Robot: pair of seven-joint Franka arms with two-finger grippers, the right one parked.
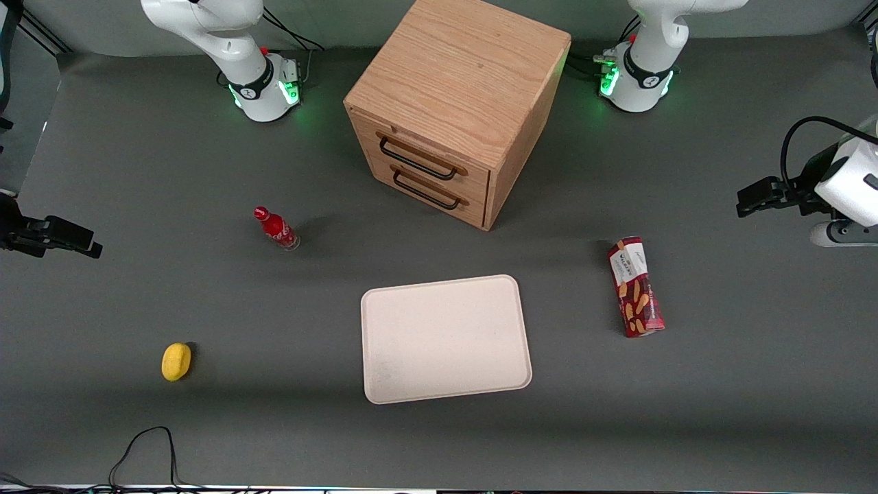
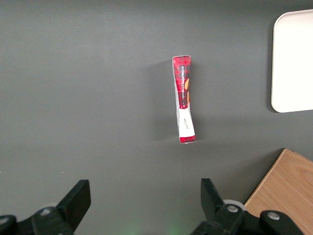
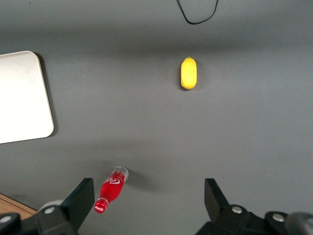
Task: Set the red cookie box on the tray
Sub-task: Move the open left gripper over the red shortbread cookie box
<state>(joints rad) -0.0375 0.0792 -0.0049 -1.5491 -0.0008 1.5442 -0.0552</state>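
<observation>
1. Dark grey matting covers the whole counter [image 1: 137, 171], and every object rests directly on it.
2. Toward the parked arm's end of the counter lies a small yellow lemon-shaped object [image 1: 176, 361], close to the front camera.
3. A small red bottle [image 1: 276, 228] stands farther from the camera than the yellow object, leaning slightly in the front view.
4. A wooden drawer cabinet [image 1: 456, 103] sits mid-counter, farther from the camera than everything else. It has two drawers with dark wire handles, both closed, and it is turned at an angle.
5. The tray [image 1: 384, 384] lies flat in front of the cabinet, nearer the camera. It is cream-beige with rounded corners and a low rim, and nothing rests on it.
6. The red cookie box [image 1: 636, 287] stands on a long narrow side on the counter toward the working arm's end, well apart from the tray and not touching it. Its white label end points away from the camera, and tan biscuit pictures cover the dark red part.
7. The tool [image 1: 748, 199] hangs above the counter at the working arm's end, farther from the camera than the box and apart from it. Its two black fingers [image 2: 78, 198] are spread wide and hold nothing.
</observation>
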